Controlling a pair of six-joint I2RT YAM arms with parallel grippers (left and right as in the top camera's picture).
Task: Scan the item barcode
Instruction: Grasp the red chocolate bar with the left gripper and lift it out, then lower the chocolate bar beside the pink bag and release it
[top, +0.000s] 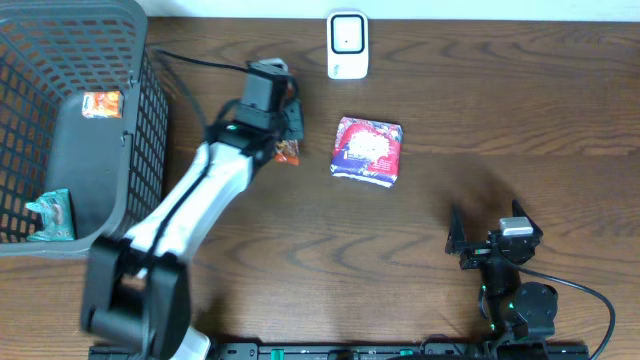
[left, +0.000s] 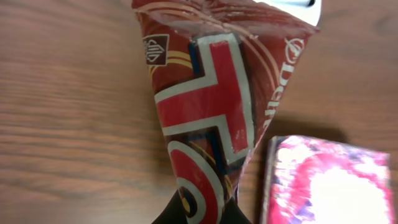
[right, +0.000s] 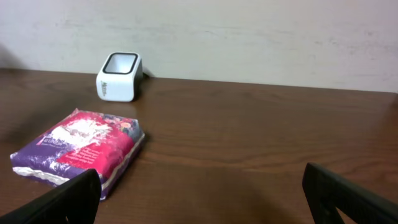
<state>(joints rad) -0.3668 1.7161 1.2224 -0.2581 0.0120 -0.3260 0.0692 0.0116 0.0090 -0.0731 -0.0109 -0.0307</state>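
Left gripper (left: 199, 214) is pressed together on one edge of a red packet (left: 205, 106), pinching it over the table (top: 500, 120), just beside a pink-and-purple pack (top: 367, 150). Glossy and crinkled, the packet shows a red cross outlined in white and blue, a small brown emblem and white lettering. Right gripper (right: 202, 199) has its 2 fingers spread wide, holding nothing. Dark wood grain covers the table, which carries a white scanner (top: 347, 44) near its far edge and a grey mesh basket (top: 140, 100) at the left. Behind stands a pale wall (right: 249, 37).
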